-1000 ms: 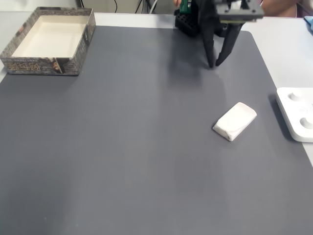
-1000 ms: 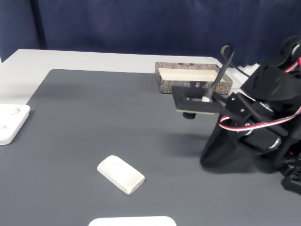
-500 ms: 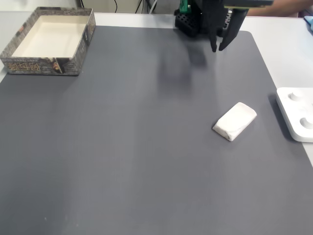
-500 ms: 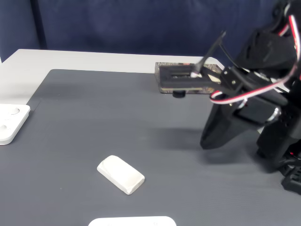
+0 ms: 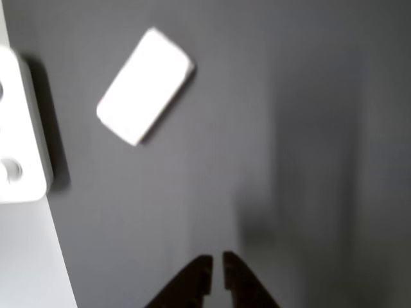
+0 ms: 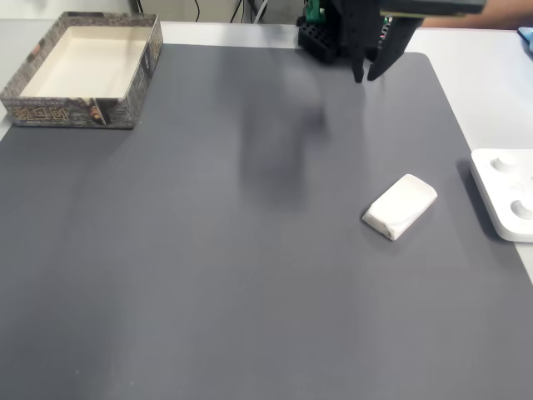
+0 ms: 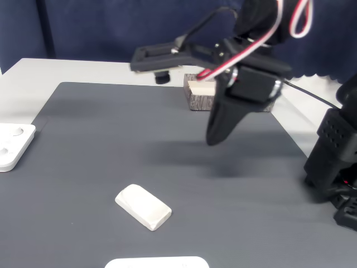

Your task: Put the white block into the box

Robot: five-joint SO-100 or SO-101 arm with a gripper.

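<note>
The white block (image 6: 400, 206) lies slantwise on the dark grey mat, right of centre in a fixed view, and low in the other fixed view (image 7: 143, 207). In the other view the white block (image 5: 146, 85) is at the upper left, well ahead of my gripper (image 5: 217, 266), whose dark tips show a thin slit and hold nothing. The gripper (image 6: 365, 77) hangs in the air near the mat's far edge, well apart from the block. The box (image 6: 67, 112) stands at the far left corner. Its speckled rim (image 7: 198, 102) is partly hidden behind the gripper (image 7: 215, 137).
A white device (image 6: 505, 196) with round dents lies at the mat's right edge, also seen in the other view (image 5: 16, 128) and at the left of a fixed view (image 7: 12, 145). The arm's black base (image 7: 334, 162) stands at the mat's far side.
The arm has risen and reached out over the mat, carrying the gripper higher and away from its base. Block and box have not moved.
</note>
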